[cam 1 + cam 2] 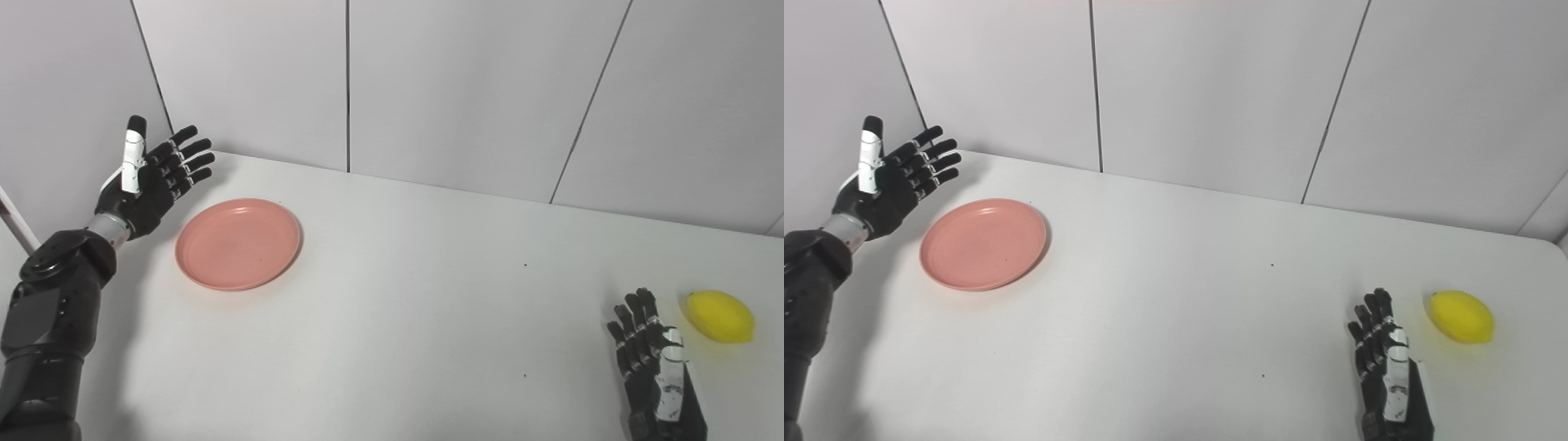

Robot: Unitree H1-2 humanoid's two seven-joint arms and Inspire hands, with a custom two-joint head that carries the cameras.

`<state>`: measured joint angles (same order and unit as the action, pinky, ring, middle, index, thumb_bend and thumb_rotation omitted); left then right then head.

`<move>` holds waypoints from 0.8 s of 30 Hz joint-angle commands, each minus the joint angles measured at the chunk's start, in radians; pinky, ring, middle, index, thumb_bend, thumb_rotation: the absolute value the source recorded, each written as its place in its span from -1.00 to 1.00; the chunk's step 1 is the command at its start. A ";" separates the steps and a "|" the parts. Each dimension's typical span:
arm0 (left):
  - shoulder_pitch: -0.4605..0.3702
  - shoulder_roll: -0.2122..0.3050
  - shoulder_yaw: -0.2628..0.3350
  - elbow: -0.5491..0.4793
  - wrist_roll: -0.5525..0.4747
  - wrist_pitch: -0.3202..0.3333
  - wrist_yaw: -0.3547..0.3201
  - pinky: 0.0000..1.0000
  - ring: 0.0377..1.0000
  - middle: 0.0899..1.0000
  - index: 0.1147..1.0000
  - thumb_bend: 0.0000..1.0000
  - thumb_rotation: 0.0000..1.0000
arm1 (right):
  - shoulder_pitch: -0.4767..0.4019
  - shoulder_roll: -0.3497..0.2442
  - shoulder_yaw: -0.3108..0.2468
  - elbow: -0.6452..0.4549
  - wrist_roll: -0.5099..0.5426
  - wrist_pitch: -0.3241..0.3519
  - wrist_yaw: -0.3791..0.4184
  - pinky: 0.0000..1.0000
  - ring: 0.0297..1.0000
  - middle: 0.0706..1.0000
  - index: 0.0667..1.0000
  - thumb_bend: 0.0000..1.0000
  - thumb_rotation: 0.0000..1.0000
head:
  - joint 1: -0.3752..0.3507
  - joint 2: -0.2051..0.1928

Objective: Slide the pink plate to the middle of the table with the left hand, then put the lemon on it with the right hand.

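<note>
The pink plate (237,242) lies flat on the left part of the white table (416,294). My left hand (153,180) is open, palm facing right, fingers spread, raised just left of the plate and apart from it. The yellow lemon (721,315) lies on the table at the far right. My right hand (652,361) is open and empty, low near the front right, just left of the lemon and not touching it. The same scene shows in the right eye view: plate (983,242), lemon (1462,316), left hand (894,177), right hand (1384,367).
Grey wall panels (429,86) stand along the table's back edge. The table's left edge runs under my left forearm (55,306). A few small dark specks dot the tabletop.
</note>
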<state>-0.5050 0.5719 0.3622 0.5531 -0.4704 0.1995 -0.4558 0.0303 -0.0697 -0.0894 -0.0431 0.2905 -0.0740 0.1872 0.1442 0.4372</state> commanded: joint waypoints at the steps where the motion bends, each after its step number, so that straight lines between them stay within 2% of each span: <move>1: -0.057 0.030 0.005 0.011 0.008 -0.085 -0.015 0.96 0.81 0.71 0.76 0.93 0.94 | 0.055 0.038 0.019 0.074 0.013 -0.030 0.014 1.00 1.00 1.00 0.98 0.41 1.00 | -0.001 0.002; 7: -0.062 0.026 0.002 0.089 0.014 -0.147 -0.015 0.93 0.81 0.74 0.80 0.95 0.92 | 0.053 0.035 0.019 0.075 0.014 -0.028 0.016 1.00 1.00 0.99 0.98 0.43 1.00 | 0.002 0.001; 9: -0.062 0.024 0.005 0.107 0.016 -0.154 -0.006 0.98 0.85 0.79 0.80 0.92 0.94 | 0.053 0.037 0.019 0.073 0.017 -0.025 0.015 1.00 1.00 0.99 0.97 0.43 1.00 | 0.001 0.001; 12: -0.067 0.023 0.010 0.138 0.015 -0.160 -0.003 0.94 0.82 0.77 0.81 0.91 0.92 | 0.054 0.037 0.019 0.071 0.015 -0.023 0.014 1.00 1.00 0.99 0.97 0.44 1.00 | 0.000 0.003; 16: -0.070 0.026 0.007 0.186 0.010 -0.181 -0.029 0.90 0.82 0.82 0.88 0.89 0.97 | 0.054 0.036 0.020 0.073 0.014 -0.026 0.015 1.00 1.00 1.00 0.98 0.42 1.00 | 0.000 0.004; 21: -0.101 0.040 0.009 0.327 -0.001 -0.236 -0.098 0.98 0.87 0.84 0.87 0.83 0.98 | 0.054 0.037 0.019 0.074 0.014 -0.023 0.012 1.00 1.00 1.00 0.98 0.43 1.00 | -0.001 0.005; 24: -0.112 0.037 0.017 0.369 -0.004 -0.234 -0.099 1.00 0.84 0.82 0.84 0.84 0.95 | 0.053 0.037 0.020 0.078 0.013 -0.029 0.015 1.00 1.00 1.00 0.98 0.41 1.00 | -0.005 0.007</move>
<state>-0.5625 0.5740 0.3693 0.9263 -0.4634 -0.0021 -0.5302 0.0318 -0.0699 -0.0892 -0.0444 0.2907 -0.0740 0.1871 0.1381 0.4433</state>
